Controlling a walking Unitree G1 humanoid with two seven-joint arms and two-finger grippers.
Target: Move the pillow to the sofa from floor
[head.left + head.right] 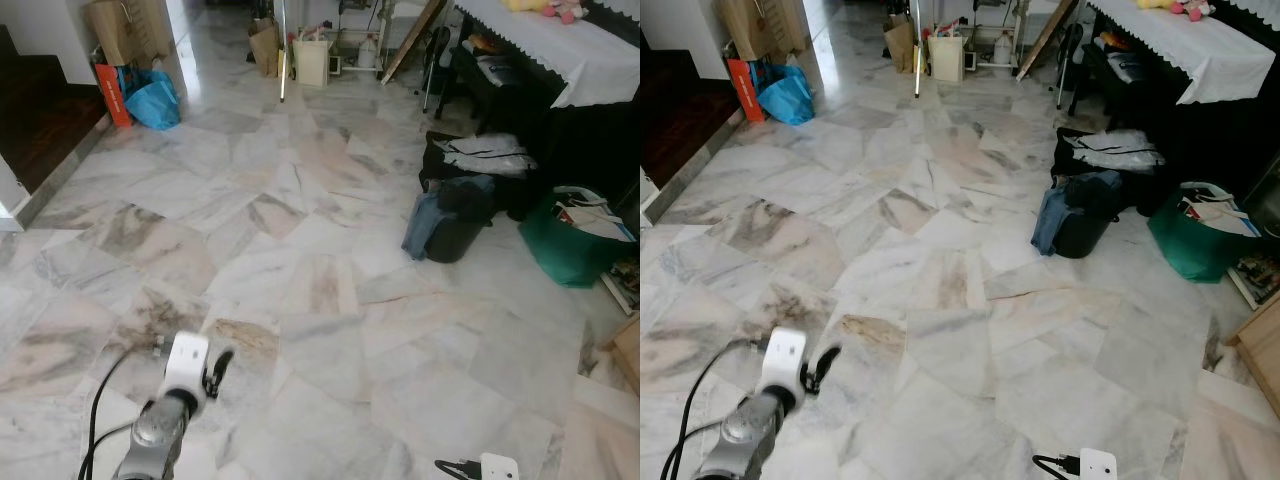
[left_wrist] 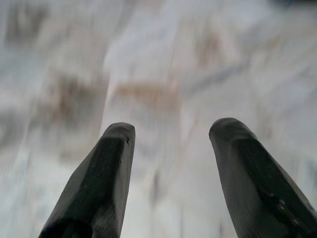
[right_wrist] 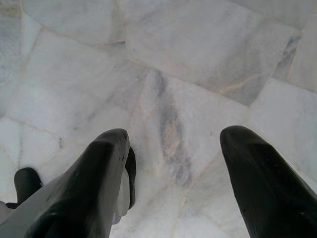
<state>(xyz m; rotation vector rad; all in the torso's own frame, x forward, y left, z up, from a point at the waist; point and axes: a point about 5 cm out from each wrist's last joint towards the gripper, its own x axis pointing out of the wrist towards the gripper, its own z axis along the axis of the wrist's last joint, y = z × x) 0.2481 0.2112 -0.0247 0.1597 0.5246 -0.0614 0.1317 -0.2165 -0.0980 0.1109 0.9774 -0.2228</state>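
**Both grippers empty above bare marble**

Nearest, the left gripper (image 2: 168, 131) is raised over the marble floor (image 1: 300, 300) at the near left, its two black fingers spread wide with nothing between them; the wrist picture under it is blurred. The right gripper (image 3: 173, 139) is low at the near right, its fingers likewise parted over pale veined tiles, holding nothing. A black cable (image 1: 100, 400) loops beside the left arm.

Farther out on the right, a dark bag (image 1: 455, 220) with blue cloth draped on it sits on the floor, with a green bag (image 1: 570, 250) full of papers just right of it. Behind them lies a black case (image 1: 480, 165) with pale fabric on top, next to a table covered by a white cloth (image 1: 560, 45).

At the far left, a blue plastic bag (image 1: 153, 100) rests beside an orange box (image 1: 113, 92) and brown paper bags. More bags and a white container stand along the far wall.

I cannot make out a pillow or a sofa in these pictures.
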